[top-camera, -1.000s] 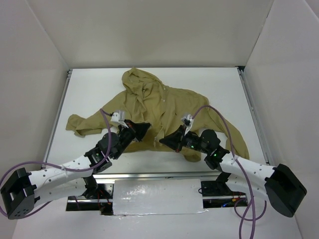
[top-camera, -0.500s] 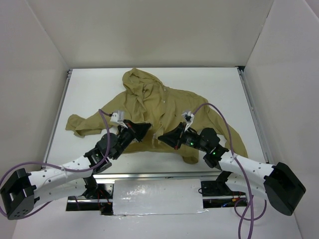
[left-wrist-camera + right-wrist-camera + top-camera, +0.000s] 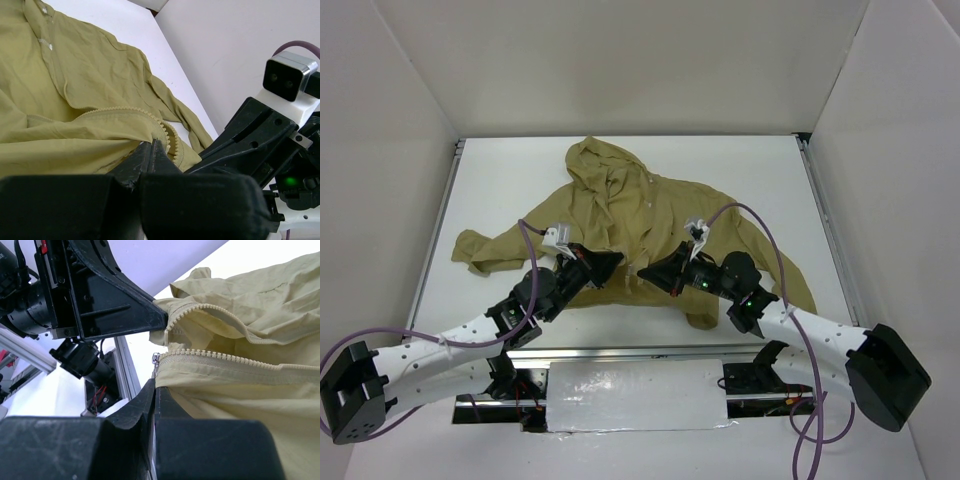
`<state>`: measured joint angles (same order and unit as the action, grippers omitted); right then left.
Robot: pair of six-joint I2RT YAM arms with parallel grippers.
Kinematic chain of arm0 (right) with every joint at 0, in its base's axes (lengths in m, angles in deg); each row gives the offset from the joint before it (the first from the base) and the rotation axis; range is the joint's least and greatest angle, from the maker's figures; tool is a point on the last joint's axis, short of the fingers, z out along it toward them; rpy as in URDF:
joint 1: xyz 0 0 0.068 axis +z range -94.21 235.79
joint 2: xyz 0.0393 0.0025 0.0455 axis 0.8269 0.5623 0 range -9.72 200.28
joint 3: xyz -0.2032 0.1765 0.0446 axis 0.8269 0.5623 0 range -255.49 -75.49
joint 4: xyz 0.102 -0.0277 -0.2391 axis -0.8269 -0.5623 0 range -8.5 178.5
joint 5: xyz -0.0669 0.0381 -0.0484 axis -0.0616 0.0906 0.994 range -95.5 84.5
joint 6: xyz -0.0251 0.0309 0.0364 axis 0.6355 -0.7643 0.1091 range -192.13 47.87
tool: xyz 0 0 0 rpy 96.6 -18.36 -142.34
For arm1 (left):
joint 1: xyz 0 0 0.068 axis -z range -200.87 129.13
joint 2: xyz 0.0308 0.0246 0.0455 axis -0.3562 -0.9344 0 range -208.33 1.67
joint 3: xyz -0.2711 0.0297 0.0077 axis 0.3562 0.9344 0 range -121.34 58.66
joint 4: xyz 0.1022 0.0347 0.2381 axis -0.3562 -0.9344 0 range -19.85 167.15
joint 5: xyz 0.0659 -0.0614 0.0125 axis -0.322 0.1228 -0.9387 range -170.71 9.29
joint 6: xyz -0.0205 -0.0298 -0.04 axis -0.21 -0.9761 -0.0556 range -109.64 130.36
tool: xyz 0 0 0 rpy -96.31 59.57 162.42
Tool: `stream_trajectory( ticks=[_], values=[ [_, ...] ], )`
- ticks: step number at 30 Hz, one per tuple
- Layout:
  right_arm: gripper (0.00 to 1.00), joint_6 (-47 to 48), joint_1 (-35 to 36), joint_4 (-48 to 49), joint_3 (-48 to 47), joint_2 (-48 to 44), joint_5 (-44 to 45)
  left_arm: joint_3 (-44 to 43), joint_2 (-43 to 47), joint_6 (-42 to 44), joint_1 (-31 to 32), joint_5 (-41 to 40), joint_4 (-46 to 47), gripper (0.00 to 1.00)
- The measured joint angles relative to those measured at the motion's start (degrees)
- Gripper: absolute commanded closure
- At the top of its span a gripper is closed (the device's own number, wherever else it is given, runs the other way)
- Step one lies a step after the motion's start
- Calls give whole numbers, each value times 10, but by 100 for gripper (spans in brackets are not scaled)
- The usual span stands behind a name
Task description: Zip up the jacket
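Olive-tan jacket (image 3: 642, 208) pinched by left gripper (image 3: 618, 259) and right gripper (image 3: 643, 276).

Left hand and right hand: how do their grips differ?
The left hand pinches the zipper edge with curled teeth; the right hand pinches the straight edge with a small metal piece. The left hand points rightward, the right hand leftward. Both are shut on the jacket, near its hem.

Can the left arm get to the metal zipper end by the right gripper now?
Likely not: the left gripper is shut on the jacket, on its other zipper edge beside the metal zipper end, and must let go first.
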<state>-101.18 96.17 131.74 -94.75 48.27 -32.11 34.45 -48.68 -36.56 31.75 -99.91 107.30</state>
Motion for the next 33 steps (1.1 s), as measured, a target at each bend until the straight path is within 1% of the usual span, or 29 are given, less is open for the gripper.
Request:
stream_trajectory(
  ticks=[15, 25, 33],
  values=[
    [100, -1, -26, 3, -3, 7, -31, 0, 0, 0, 0, 6, -1, 100],
    [100, -4, -28, 5, -3, 9, -53, 0, -2, -1, 0, 10, 0, 100],
    [100, -5, -29, 6, -3, 14, -54, 0, -9, -13, 0, 17, 4, 100]
  ],
)
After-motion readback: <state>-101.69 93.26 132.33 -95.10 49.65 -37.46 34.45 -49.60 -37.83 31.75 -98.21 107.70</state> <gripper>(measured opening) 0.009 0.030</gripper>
